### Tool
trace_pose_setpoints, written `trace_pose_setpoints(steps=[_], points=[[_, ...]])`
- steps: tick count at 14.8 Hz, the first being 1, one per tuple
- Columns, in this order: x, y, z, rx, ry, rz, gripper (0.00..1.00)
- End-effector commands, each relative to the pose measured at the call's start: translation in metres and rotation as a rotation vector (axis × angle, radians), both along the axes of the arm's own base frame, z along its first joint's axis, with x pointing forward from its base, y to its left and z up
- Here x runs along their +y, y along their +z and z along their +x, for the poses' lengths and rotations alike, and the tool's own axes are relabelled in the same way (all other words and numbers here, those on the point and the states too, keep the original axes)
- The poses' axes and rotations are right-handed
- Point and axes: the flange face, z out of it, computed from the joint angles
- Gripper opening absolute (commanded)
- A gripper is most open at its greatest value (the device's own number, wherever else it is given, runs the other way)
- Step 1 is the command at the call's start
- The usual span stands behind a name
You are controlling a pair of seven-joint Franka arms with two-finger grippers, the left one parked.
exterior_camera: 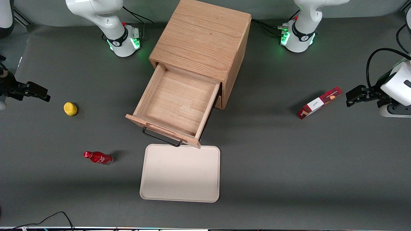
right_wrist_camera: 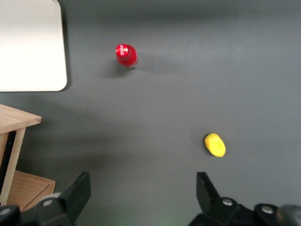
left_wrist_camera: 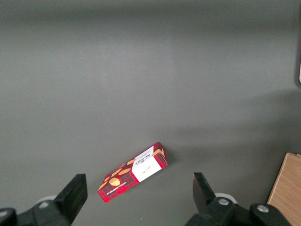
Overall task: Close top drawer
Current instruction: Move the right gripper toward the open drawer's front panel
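The top drawer (exterior_camera: 176, 102) of the light-oak cabinet (exterior_camera: 205, 35) stands pulled far out, its plain wooden box empty. Its black wire handle (exterior_camera: 160, 137) hangs on the drawer front, over the edge of the tray. A corner of the drawer front (right_wrist_camera: 19, 120) shows in the right wrist view. My gripper (exterior_camera: 41, 93) (right_wrist_camera: 141, 188) hovers toward the working arm's end of the table, well apart from the drawer. It is open and holds nothing; bare table lies between its fingers.
A cream tray (exterior_camera: 180, 173) (right_wrist_camera: 28, 44) lies in front of the open drawer. A yellow lemon (exterior_camera: 70, 108) (right_wrist_camera: 215, 144) sits close to my gripper, and a red bottle (exterior_camera: 98, 158) (right_wrist_camera: 126, 55) lies nearer the front camera. A red cookie box (exterior_camera: 319, 102) (left_wrist_camera: 134, 172) lies toward the parked arm's end.
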Motion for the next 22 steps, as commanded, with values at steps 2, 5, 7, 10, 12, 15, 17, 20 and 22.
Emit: trace_pose_setpoints(steps=[2, 5, 7, 10, 12, 15, 17, 20, 22], points=[[0.004, 0.000, -0.004, 0.009, -0.023, 0.004, 1.00], [0.005, 0.001, -0.003, -0.002, -0.022, 0.003, 1.00], [0.008, -0.002, -0.001, 0.001, -0.021, -0.001, 1.00], [0.007, -0.008, 0.008, -0.005, -0.023, -0.004, 1.00], [0.011, -0.021, 0.016, 0.012, -0.018, -0.007, 1.00], [0.019, -0.030, 0.036, 0.017, 0.010, -0.015, 1.00], [0.033, -0.030, 0.054, 0.003, 0.033, -0.019, 1.00], [0.056, -0.032, 0.082, -0.013, 0.140, -0.017, 1.00], [0.064, -0.030, 0.095, -0.029, 0.214, -0.011, 1.00]])
